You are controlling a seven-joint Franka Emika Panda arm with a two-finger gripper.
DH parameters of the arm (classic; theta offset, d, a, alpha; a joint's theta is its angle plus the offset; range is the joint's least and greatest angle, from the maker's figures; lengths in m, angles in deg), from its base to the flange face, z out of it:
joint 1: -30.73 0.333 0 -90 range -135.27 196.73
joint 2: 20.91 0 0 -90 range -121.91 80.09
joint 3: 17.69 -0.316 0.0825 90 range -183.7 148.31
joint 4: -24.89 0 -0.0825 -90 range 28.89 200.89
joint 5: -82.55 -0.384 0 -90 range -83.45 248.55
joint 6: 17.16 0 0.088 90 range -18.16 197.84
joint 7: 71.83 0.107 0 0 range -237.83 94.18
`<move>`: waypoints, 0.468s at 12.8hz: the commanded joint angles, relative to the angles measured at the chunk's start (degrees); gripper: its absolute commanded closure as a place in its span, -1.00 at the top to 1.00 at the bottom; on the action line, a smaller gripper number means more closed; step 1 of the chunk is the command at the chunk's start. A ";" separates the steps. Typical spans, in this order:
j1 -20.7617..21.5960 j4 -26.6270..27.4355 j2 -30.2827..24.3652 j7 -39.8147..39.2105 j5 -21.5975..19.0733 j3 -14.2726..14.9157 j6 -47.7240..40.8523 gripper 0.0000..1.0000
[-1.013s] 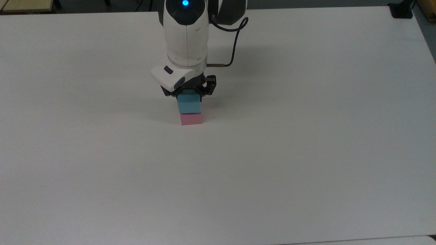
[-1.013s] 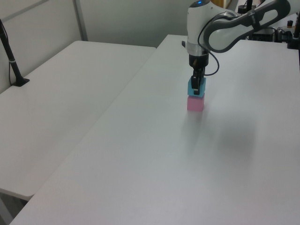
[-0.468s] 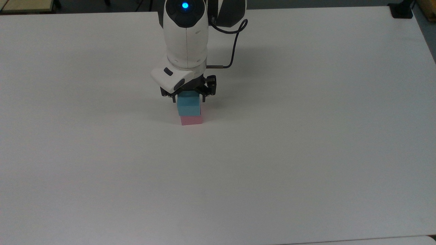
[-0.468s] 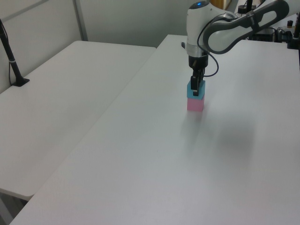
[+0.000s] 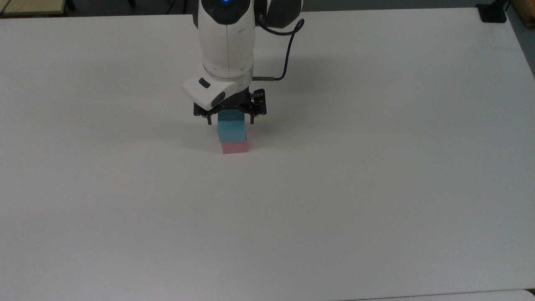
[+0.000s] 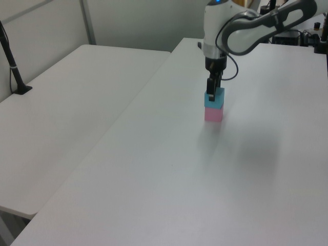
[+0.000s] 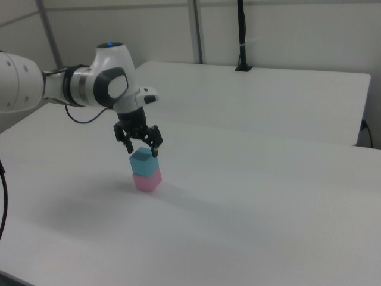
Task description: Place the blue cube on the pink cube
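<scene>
The blue cube [image 7: 143, 162] sits stacked on the pink cube [image 7: 146, 181]; directly above it, the claw [image 7: 141, 145] hangs spread wide, gripping nothing.

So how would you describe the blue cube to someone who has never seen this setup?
On the wide white table, look just below the robot's open gripper, near the far middle in the top view. Two small matte cubes stand stacked there. The blue cube is the upper one, sky-blue, resting on the pink cube.
</scene>
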 commanded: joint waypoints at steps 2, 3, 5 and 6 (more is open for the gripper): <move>0.10 -7.92 -8.24 1.00 0.69 0.90 -16.93 1.00; 0.01 -10.57 -8.86 0.91 0.52 1.08 -20.38 1.00; 0.01 -14.54 -10.79 0.65 0.25 1.34 -26.20 1.00; 0.01 -14.46 -11.85 0.91 0.25 1.43 -26.31 1.00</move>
